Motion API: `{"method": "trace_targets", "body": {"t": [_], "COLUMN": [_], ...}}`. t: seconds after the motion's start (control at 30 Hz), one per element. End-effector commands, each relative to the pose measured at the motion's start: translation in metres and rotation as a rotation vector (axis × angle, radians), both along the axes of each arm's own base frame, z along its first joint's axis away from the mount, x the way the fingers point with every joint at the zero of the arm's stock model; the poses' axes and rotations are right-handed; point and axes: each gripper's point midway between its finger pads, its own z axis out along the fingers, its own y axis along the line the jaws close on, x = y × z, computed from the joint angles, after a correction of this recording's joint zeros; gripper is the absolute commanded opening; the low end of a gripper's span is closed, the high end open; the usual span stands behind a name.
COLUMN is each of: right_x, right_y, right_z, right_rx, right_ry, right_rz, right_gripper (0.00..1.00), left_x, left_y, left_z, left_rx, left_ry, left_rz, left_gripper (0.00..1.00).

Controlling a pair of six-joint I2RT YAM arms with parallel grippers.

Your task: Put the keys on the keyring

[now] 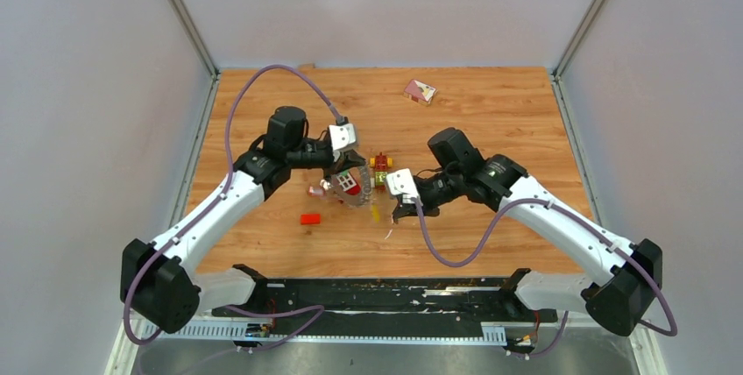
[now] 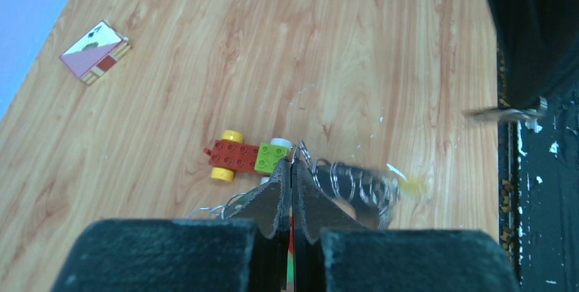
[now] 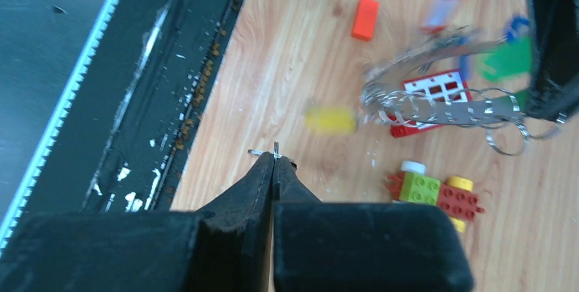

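The left gripper (image 2: pixel 292 166) has its jaws pressed together on the wire of the keyring (image 2: pixel 355 184). It pinches the wire at one spot, so the ring stands off the wood with its silver keys fanned along it. I judge it is held this way to steady the ring and offer its free side to the other arm.

The right gripper (image 3: pixel 274 158) is squeezed just as tight, with a small silver piece (image 3: pixel 274 149) nipped at its very tips (too small to say whether it is a key's loop or a bit of wire). It sits nearer the bench's near edge and apart from the ring, which suggests it is lining up for the threading, not yet engaged with the ring.

Between the two grippers a yellow key (image 3: pixel 330 119) shows as a blur just beside the ring's near end. Whether it is already on the wire I cannot tell.

The ring itself is around the middle of the bench (image 1: pixel 491 112). A toy car (image 2: pixel 244 156) sits just to the right of it, and a red brick (image 3: pixel 365 18) lies left of the middle. A card box (image 1: pixel 420 90) lies close to the far edge. None of these three seems part of the job, and all are out of the grippers' way.
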Motion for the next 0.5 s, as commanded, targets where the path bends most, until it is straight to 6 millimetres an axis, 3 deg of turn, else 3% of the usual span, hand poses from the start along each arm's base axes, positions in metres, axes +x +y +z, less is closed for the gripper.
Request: {"method": "trace_targets", "body": {"t": [0.0, 0.2, 0.47], "right_x": [-0.022, 0.001, 0.027], "right_y": [0.008, 0.010, 0.003], "right_z": [0.010, 0.025, 0.061], "right_rx": [0.070, 0.082, 0.137], "right_ry": [0.117, 0.022, -0.139], "right_rz": [0.086, -0.018, -0.114], "right_gripper": [0.00, 0.00, 0.00], "left_x": [0.016, 0.007, -0.030], "left_y": [-0.007, -0.004, -0.015], "left_z": [0.037, 0.031, 0.019], "left_rx": [-0.082, -0.004, 0.019], "left_ry": [-0.091, -0.130, -0.166], "left_rz": [0.030, -0.028, -0.172], "left_gripper": [0.00, 0.00, 0.00]}}
